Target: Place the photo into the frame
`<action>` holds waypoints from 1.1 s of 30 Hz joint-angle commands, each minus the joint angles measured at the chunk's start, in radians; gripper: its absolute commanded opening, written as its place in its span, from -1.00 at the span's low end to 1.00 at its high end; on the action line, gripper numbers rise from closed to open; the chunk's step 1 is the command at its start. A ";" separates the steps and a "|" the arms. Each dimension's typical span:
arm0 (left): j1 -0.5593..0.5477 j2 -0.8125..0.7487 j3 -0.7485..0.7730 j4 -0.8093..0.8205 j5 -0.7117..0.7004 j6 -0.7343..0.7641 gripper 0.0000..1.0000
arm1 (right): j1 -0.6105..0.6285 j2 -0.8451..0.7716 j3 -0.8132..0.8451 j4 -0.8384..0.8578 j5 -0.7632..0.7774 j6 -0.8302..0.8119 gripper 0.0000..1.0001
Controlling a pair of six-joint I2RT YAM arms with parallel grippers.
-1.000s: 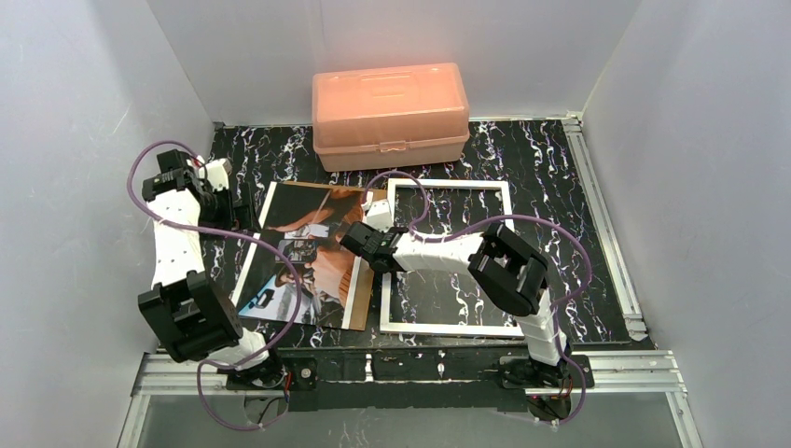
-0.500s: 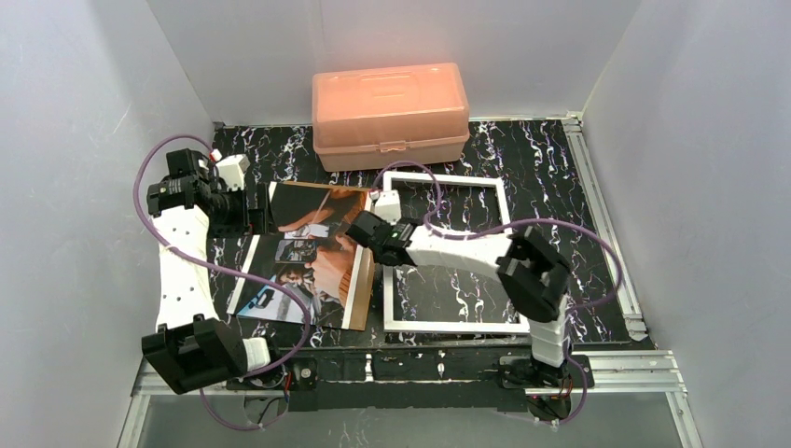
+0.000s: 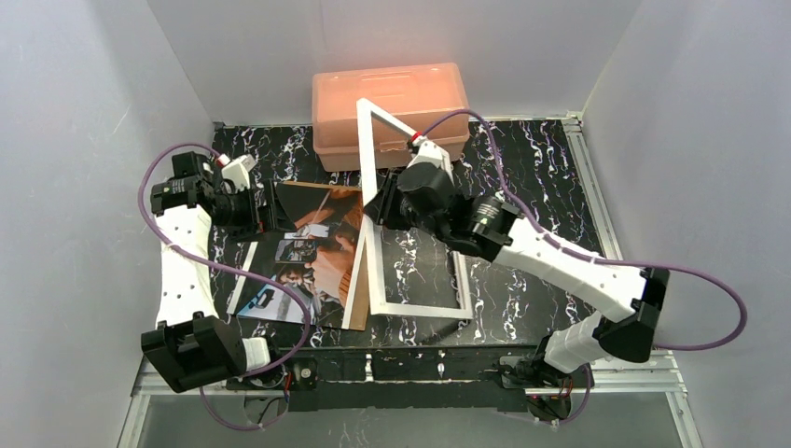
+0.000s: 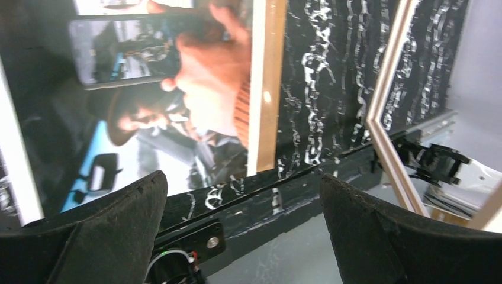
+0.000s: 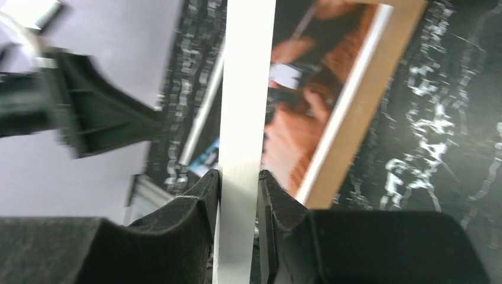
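Photo lies flat and face up on the black marbled counter, in front of the orange plastic box and toward its left end. It rests on a brown backing board, whose edge shows as a tan strip along the side of the print nearer the middle of the box.

The frame is tipped up steeply, directly in front of the box. Its near rail slants down from the raised left rail and its far corner rises high enough to overlap the box's front wall in the overhead view. Its left rail shows just beside the backing board's edge.

The right end effector is clamped on the frame's left rail, partway between the box and the near rail. In the right wrist view the white rail runs straight between the two black fingers, which press on both sides of it, with the photo visible beyond.

The left end effector hovers above the far left part of the photo, out past the left end of the box. Its fingers are spread wide and hold nothing. Its wrist view looks down between the fingers at the print and the tan back of the frame rail.
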 commanded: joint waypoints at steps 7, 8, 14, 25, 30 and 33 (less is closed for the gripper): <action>-0.198 0.019 -0.077 0.152 0.114 -0.191 0.97 | 0.000 -0.056 0.201 0.298 -0.214 0.062 -0.97; -0.209 0.024 -0.087 0.182 0.130 -0.208 0.97 | 0.000 -0.056 0.206 0.322 -0.237 0.073 -0.97; -0.253 0.071 -0.123 0.344 0.192 -0.295 0.97 | -0.001 -0.083 0.138 0.540 -0.306 0.180 -0.97; -0.295 0.140 -0.227 0.647 0.310 -0.448 0.97 | -0.033 -0.054 0.027 0.837 -0.366 0.449 -0.97; -0.296 0.141 -0.271 0.701 0.312 -0.455 0.97 | -0.042 -0.023 -0.030 0.989 -0.383 0.566 -0.97; -0.296 0.133 -0.300 0.733 0.325 -0.479 0.92 | -0.042 -0.007 -0.037 1.017 -0.383 0.581 -0.97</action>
